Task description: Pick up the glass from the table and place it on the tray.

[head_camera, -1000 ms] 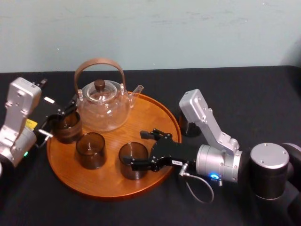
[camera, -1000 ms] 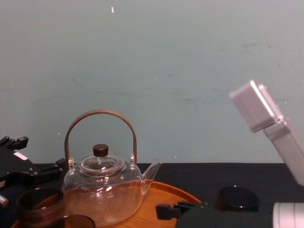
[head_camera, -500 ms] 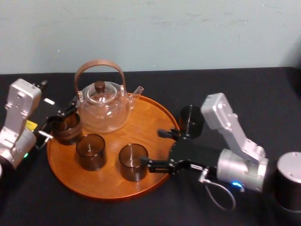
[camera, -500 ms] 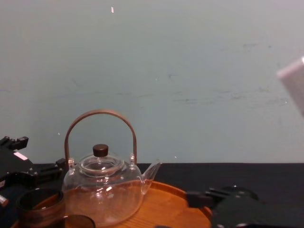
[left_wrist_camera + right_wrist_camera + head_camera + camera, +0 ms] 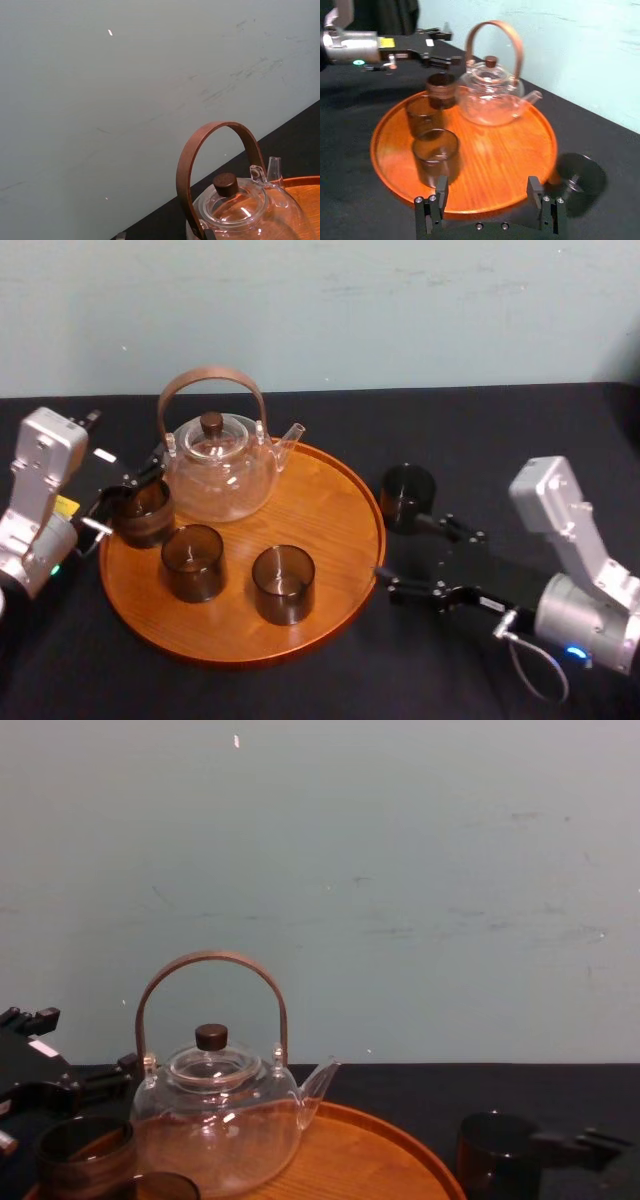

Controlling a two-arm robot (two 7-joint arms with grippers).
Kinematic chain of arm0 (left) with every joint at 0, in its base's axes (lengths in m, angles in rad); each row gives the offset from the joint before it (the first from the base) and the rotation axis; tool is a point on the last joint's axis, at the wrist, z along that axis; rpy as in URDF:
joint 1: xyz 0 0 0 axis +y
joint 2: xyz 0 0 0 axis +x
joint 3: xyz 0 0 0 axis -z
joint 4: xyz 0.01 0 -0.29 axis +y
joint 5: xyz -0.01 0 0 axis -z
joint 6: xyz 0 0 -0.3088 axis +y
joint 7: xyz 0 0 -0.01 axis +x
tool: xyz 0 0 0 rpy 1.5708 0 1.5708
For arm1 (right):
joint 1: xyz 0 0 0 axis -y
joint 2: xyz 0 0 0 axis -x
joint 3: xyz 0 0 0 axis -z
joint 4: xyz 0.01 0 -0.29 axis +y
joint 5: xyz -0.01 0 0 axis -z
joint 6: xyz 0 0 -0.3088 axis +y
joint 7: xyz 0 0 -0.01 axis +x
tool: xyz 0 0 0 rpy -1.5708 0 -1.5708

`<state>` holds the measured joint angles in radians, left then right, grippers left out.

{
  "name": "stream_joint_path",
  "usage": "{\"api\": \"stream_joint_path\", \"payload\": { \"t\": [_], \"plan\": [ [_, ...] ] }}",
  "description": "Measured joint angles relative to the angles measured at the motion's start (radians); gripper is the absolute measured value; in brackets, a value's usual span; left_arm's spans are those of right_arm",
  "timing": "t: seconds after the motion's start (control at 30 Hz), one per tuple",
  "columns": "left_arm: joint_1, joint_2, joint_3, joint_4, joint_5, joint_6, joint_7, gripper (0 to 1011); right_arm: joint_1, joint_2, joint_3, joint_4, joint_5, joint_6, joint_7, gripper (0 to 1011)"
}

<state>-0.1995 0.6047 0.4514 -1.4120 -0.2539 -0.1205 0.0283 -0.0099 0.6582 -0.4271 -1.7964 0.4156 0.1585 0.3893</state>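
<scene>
Black table [image 5: 520,440], pale wall [image 5: 300,310] behind. Head view: tray [image 5: 330,510] centre-left carries teapot [image 5: 220,465] and three tumblers [image 5: 192,560]; glass [image 5: 407,497] is seen on the table, just right of the rim. Right gripper [image 5: 420,555], lower right, is spread wide, empty, one finger next to the glass. Left gripper [image 5: 128,495] is parked, jaws apart, at the tray's left edge. Right wrist view: glass lies outside the finger gap. Chest view: glass lower right. Step judged: reach, nothing grasped. Next: jaws to be centred round glass, closed, then lifted over rim.
</scene>
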Motion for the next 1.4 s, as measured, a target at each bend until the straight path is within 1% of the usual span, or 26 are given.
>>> {"api": "stream_joint_path", "payload": {
  "t": [0.13,0.23,0.27,0.37,0.5,0.8,0.93,1.4],
  "plan": [
    [0.0,0.0,0.0,0.0,0.0,0.0,0.0,1001,-0.03,-0.005,0.048,0.022,0.029,-0.017,-0.004,1002],
    [0.0,0.0,0.0,0.0,0.0,0.0,0.0,1001,-0.036,-0.013,0.069,0.043,0.047,-0.022,0.0,1002],
    [0.0,0.0,0.0,0.0,0.0,0.0,0.0,1001,-0.036,-0.019,0.082,0.058,0.057,-0.024,0.004,1002],
    [0.0,0.0,0.0,0.0,0.0,0.0,0.0,1001,-0.032,-0.029,0.093,0.082,0.066,-0.024,0.007,1002],
    [0.0,0.0,0.0,0.0,0.0,0.0,0.0,1001,-0.009,-0.048,0.11,0.128,0.075,-0.023,0.009,1002],
    [0.0,0.0,0.0,0.0,0.0,0.0,0.0,1001,0.053,-0.079,0.117,0.21,0.078,-0.005,0.015,1002],
    [0.0,0.0,0.0,0.0,0.0,0.0,0.0,1001,0.064,-0.087,0.117,0.226,0.076,-0.001,0.014,1002],
    [0.0,0.0,0.0,0.0,0.0,0.0,0.0,1001,0.062,-0.085,0.115,0.222,0.076,-0.001,0.015,1002]
  ]
}}
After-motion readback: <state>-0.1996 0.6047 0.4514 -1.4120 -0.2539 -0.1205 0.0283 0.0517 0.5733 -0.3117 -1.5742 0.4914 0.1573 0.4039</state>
